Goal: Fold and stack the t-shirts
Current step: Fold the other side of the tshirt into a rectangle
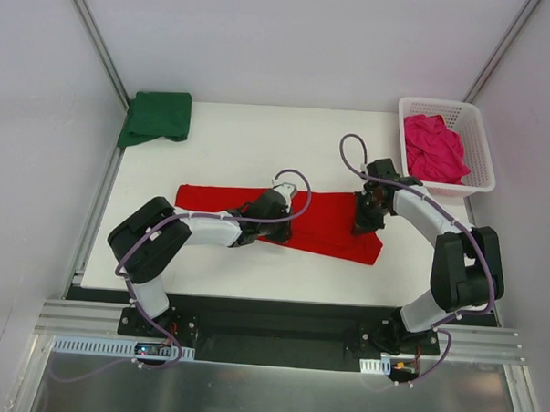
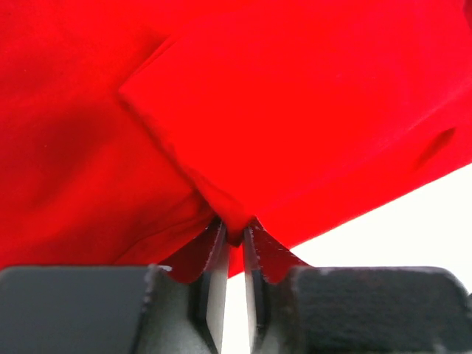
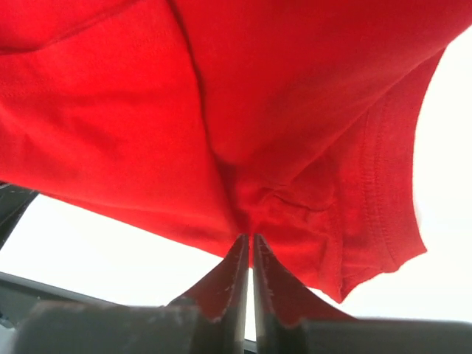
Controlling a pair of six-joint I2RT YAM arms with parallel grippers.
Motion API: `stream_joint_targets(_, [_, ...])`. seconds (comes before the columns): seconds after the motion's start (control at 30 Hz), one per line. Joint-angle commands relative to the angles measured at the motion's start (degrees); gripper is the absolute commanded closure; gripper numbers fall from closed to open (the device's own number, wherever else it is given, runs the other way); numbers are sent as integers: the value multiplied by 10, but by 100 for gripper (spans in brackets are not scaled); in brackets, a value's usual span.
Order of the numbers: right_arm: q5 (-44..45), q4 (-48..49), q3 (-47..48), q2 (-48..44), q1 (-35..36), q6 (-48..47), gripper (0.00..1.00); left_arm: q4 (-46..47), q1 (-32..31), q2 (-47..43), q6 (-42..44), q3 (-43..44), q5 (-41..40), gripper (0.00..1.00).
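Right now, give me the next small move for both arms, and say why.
Probably open both grippers a little, together. Only the left gripper is shut on a pinch of the red shirt, which lies as a long strip across the table; the right gripper is shut on nothing, above it. Opening them would likely ready both for the next fold without dragging the cloth.

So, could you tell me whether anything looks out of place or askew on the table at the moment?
Only mildly: the green t-shirt at the far-left corner seems to lap over the table edge, and the red t-shirt, pinched by the left pincer, lies slanted and rumpled. Nothing looks damaged.
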Motion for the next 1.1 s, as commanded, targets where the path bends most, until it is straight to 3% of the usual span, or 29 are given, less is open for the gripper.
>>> stream_joint_targets(0.0, [-18,-19,-10,0,13,-14,85,-56,5,-45,21,-3,1,86])
stream_joint_targets(0.13, [-21,-31,-8,0,25,-8,68,-82,5,-78,29,11,22,75])
stream_joint_targets(0.33, [9,-39,0,-40,30,-6,62,-114,4,-129,31,20,57,54])
stream_joint_targets(0.63, [10,-13,16,-107,31,13,55,-154,5,-220,53,39,23,3])
stream_joint_targets(0.73, [-25,12,9,-116,30,28,53,-179,11,-241,67,43,-11,1])
stream_joint_targets(0.83, [-90,54,-1,-102,33,44,52,-202,62,-256,71,35,15,1])
stream_joint_targets(0.93, [-110,70,-6,-86,54,47,52,-221,152,-269,74,16,43,1])
stream_joint_targets(1.07, [-114,89,-6,-68,82,51,52,-249,200,-276,110,13,-2,1])
